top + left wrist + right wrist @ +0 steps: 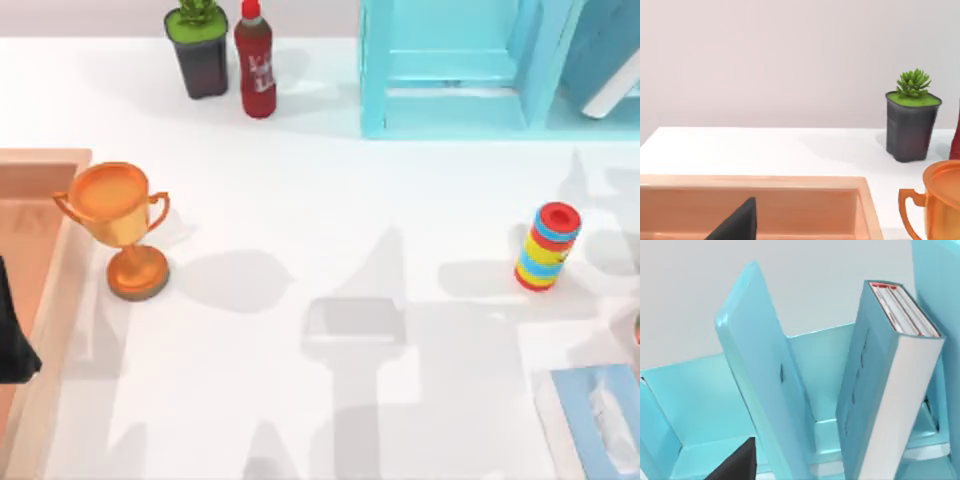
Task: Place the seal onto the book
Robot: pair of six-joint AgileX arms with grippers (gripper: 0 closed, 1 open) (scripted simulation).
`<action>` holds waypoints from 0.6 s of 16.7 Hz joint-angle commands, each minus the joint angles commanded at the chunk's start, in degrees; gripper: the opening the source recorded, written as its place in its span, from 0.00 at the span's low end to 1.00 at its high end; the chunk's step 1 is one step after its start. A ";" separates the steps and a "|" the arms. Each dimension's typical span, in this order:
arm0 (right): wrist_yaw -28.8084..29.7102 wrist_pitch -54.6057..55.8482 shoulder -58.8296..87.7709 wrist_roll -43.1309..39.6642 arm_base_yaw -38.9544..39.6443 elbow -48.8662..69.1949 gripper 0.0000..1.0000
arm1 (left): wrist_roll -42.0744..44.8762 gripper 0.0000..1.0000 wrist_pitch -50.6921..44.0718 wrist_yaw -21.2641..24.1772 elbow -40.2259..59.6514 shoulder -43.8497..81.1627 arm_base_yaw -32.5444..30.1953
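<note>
White table (300, 200): teal book (890, 390) leans on edge in turquoise rack (700, 405), so a seal could slide off; grip of left gripper (737, 224), right gripper (737, 464) cannot be told.

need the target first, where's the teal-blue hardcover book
The teal-blue hardcover book leans inside the light-blue divided rack at the top view's far right corner.

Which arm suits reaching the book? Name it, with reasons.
Right, probably: the book leans in the blue rack at the table's right, facing the right wrist camera; the left arm sits over the wooden tray.
</note>
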 joint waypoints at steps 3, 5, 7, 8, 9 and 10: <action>-1.39 7.29 15.83 2.77 -0.87 6.13 1.00 | 0.00 1.00 0.00 0.00 0.00 0.00 0.00; -2.14 11.23 24.36 4.27 -1.33 9.42 1.00 | 0.00 1.00 0.00 0.00 0.00 0.00 0.00; -2.73 14.23 30.73 5.41 -1.65 11.90 1.00 | 0.00 1.00 0.00 0.00 0.00 0.00 0.00; -2.95 15.33 33.00 5.83 -1.76 12.80 1.00 | 0.00 1.00 0.00 0.00 0.00 0.00 0.00; -3.12 16.14 34.66 6.14 -1.83 13.46 1.00 | 0.00 1.00 0.00 0.00 0.00 0.00 0.00; -3.23 16.65 35.71 6.34 -1.87 13.86 1.00 | 0.00 1.00 0.00 0.00 0.00 0.00 0.00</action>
